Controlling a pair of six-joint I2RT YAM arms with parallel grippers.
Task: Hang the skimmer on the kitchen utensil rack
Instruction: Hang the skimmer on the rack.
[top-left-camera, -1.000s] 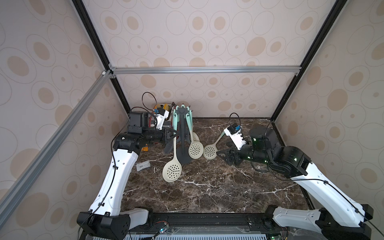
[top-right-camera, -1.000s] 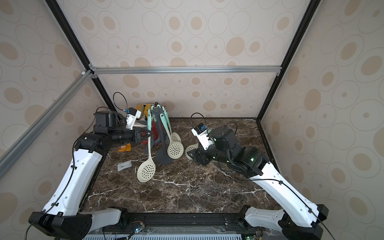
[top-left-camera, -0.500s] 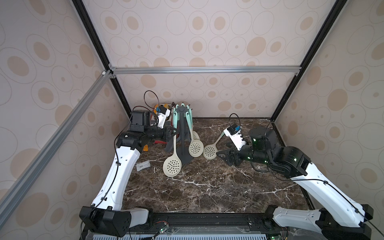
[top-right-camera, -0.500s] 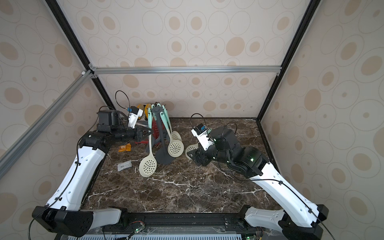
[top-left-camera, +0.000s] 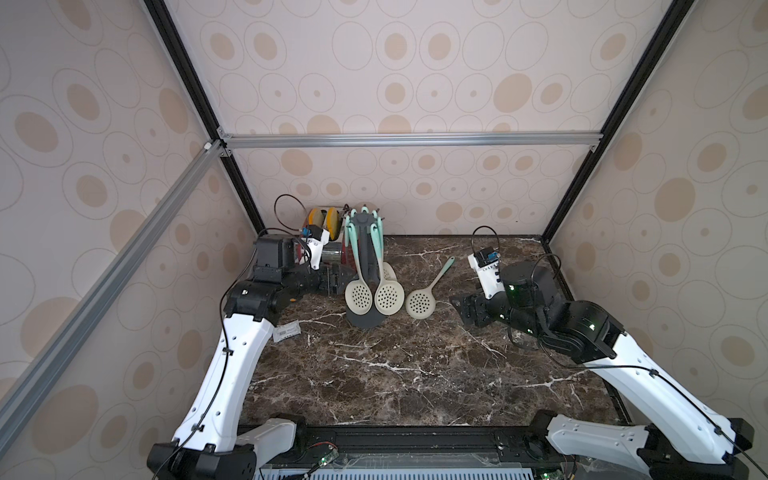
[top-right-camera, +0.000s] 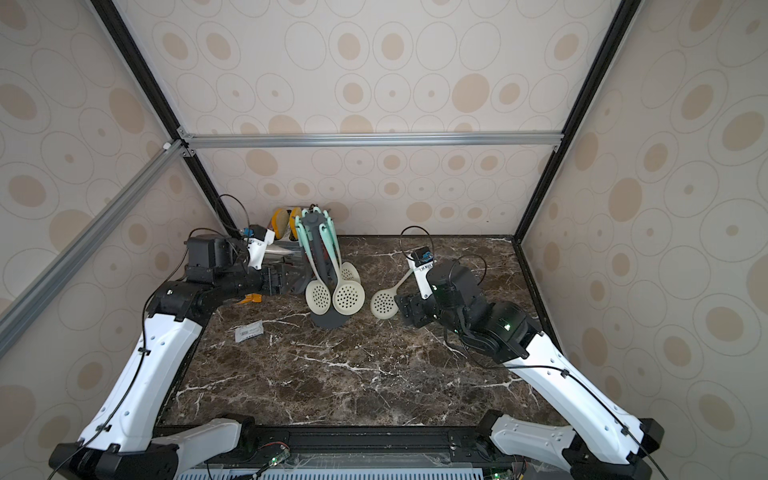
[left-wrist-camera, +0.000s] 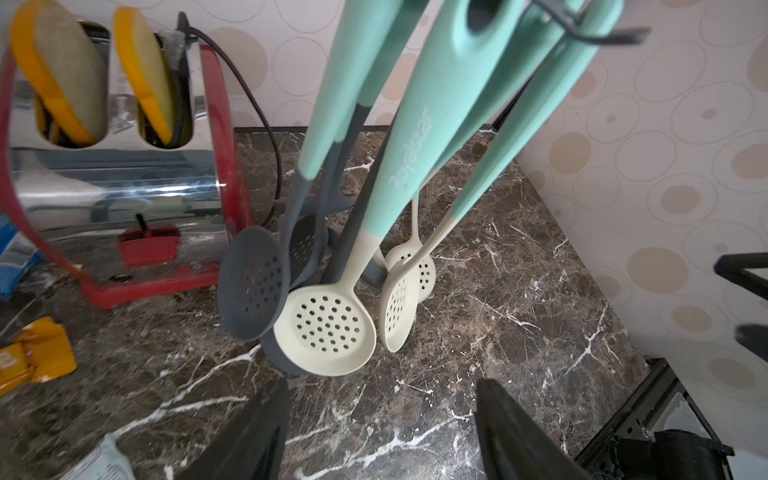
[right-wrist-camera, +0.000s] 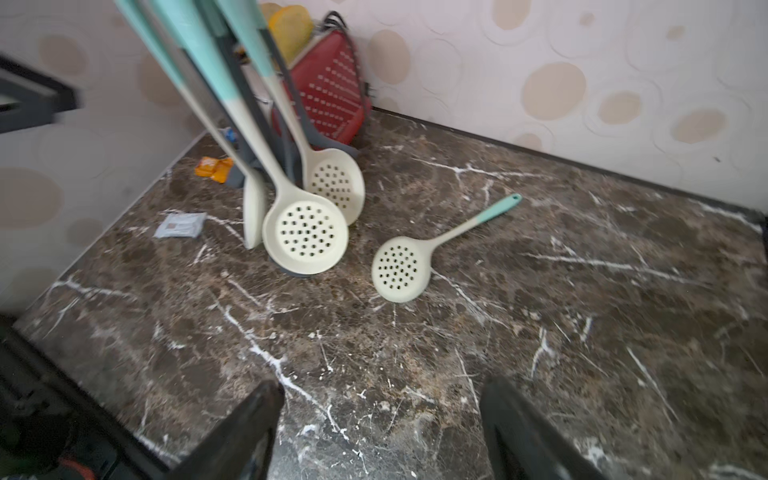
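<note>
Visibly, both jaws wide, empty, loose skimmer (right-wrist-camera: 399, 266) untouched.

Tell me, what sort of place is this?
Most likely a mock kitchen corner inside a robot test booth: a marble-look worktop, a red toaster and a utensil rack hung with skimmers, all walled in by patterned panels.

My left arm (top-left-camera: 232, 365) and right arm (top-left-camera: 656, 386), white shells, black joints, thin black cables (top-left-camera: 615, 366), white wrist camera mounts (top-left-camera: 484, 270), green lights (top-left-camera: 591, 327), black-fingered left gripper (left-wrist-camera: 380, 386) and right gripper (right-wrist-camera: 380, 384)
</note>
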